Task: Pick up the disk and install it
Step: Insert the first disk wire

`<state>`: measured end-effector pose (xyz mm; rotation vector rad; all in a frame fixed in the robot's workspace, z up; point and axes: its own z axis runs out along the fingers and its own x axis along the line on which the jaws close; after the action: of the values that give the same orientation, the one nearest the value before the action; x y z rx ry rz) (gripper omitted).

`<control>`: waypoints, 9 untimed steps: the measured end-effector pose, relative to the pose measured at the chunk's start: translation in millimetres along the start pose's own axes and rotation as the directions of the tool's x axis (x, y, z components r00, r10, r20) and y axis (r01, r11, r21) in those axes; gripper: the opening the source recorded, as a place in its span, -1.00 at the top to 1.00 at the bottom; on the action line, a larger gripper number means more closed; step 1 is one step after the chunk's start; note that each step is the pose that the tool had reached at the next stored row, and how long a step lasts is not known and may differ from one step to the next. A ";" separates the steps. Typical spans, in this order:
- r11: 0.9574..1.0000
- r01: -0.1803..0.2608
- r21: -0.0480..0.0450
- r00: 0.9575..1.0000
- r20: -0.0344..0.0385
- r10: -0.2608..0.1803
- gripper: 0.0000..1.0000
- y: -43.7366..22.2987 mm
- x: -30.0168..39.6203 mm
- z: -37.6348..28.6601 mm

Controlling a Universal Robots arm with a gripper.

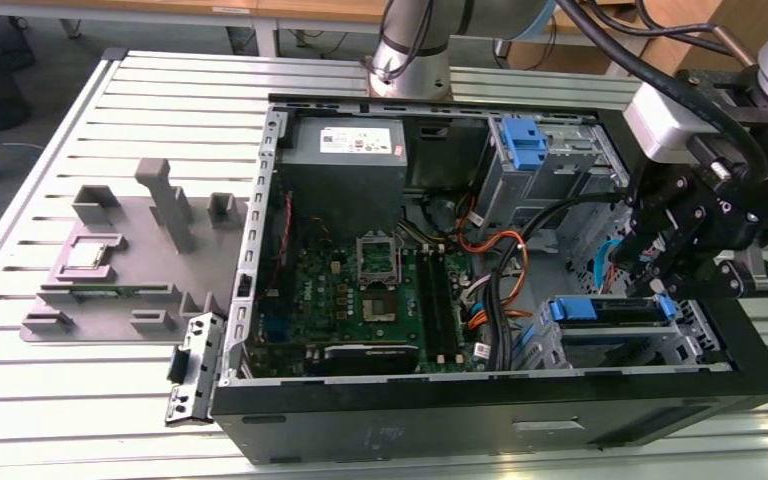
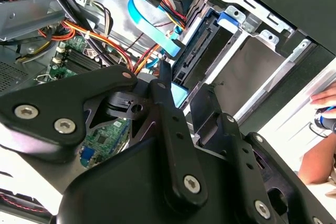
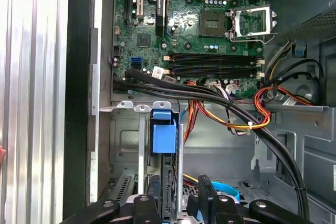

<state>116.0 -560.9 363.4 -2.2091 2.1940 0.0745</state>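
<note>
**Blue carrier sitting in the drive cage, arm hanging right over it**

Blue plastic is what I'm steering by. The disk (image 1: 598,310) is standing on edge in the drive cage at the corner of the open computer case (image 1: 491,432), towards the exterior view's right. It looks to me already slotted between the cage's metal rails. In the first wrist view the disk (image 3: 163,129) is showing its blue tab end-on, with the drive's thin edge running back towards the camera.

The case is lying on its side on the slatted desk (image 1: 91,420) with the panel off, which is why the cage is facing upward and the arm is working from above. The gripper (image 1: 671,285) is hovering right over the disk's near end. In the first wrist view the gripper (image 3: 176,203) is sitting with one jaw on each side of that thin edge, and I'm reading this as the way to grip something this flat. I cannot tell whether the jaws are pinching the carrier or standing just off it.

Orange and black cables (image 3: 247,124) are running close past the cage towards the motherboard (image 1: 357,290), so I'm minding the clearance there. The narrow blue bracket (image 1: 524,140) is sitting in the farther bay, well apart. At the edge of the second wrist view, a person's hand (image 2: 323,98) is resting outside the case.
</note>
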 end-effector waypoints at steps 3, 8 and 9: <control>1.000 0.000 0.000 1.000 0.001 0.000 0.15 0.0 -2.5 0.3; 1.000 0.000 0.000 1.000 0.000 0.000 0.15 0.0 -2.9 0.3; 1.000 0.000 0.000 1.000 0.000 0.000 0.15 -0.1 -3.8 0.3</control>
<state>116.0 -557.2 363.3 -2.2090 2.1938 0.0748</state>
